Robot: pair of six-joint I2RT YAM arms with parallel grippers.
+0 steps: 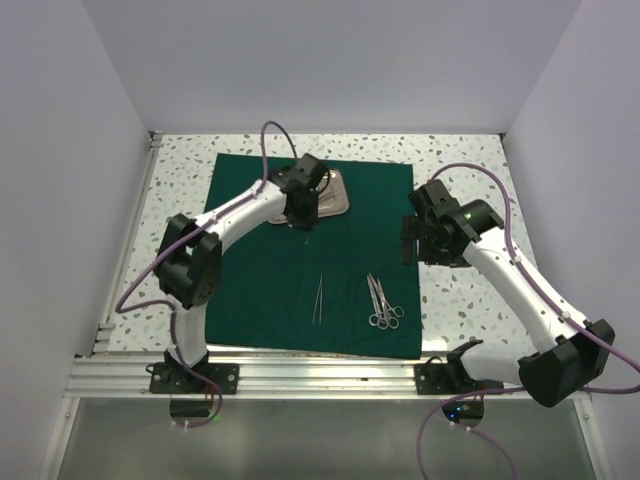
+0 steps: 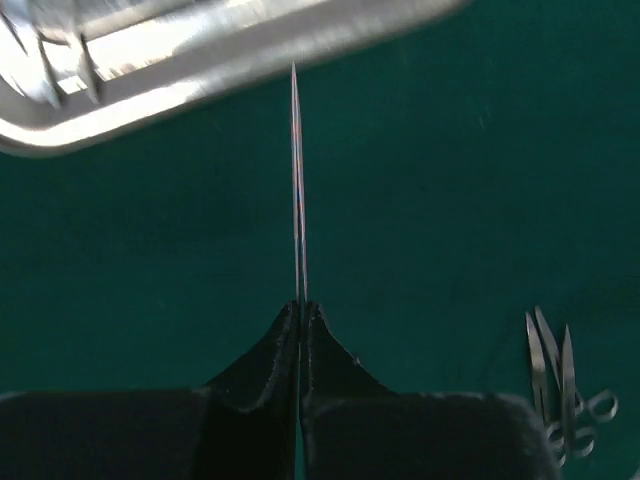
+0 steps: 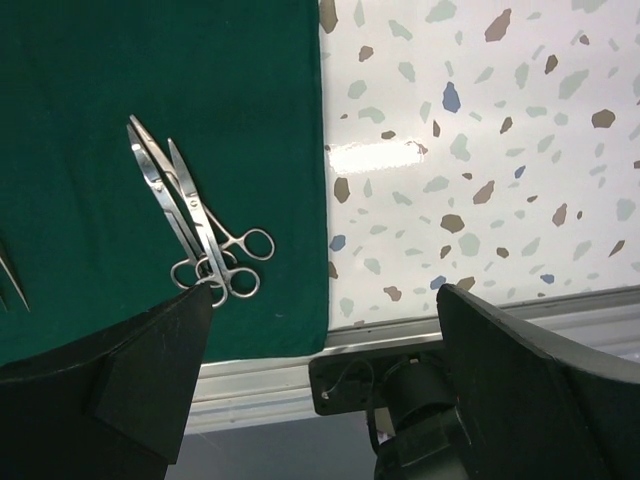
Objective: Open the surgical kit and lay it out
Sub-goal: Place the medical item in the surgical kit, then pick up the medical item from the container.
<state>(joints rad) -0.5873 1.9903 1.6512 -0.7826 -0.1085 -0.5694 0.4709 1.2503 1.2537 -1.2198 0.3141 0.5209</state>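
Observation:
The dark green drape [image 1: 300,270] lies spread flat on the table. The shiny steel tray [image 1: 335,196] sits on its far part and shows at the top of the left wrist view [image 2: 150,70]. My left gripper [image 1: 302,222] hangs just in front of the tray, shut on thin tweezers [image 2: 297,180] that point toward it. Another pair of thin tweezers [image 1: 318,298] and two ring-handled scissors/forceps [image 1: 381,302] lie on the near part of the drape; the scissors/forceps also show in the right wrist view [image 3: 195,225]. My right gripper [image 1: 410,240] is open and empty over the drape's right edge.
White speckled tabletop [image 1: 460,300] lies to the right of the drape. An aluminium rail [image 1: 320,372] runs along the near edge with the arm bases bolted to it. White walls enclose the left, right and far sides.

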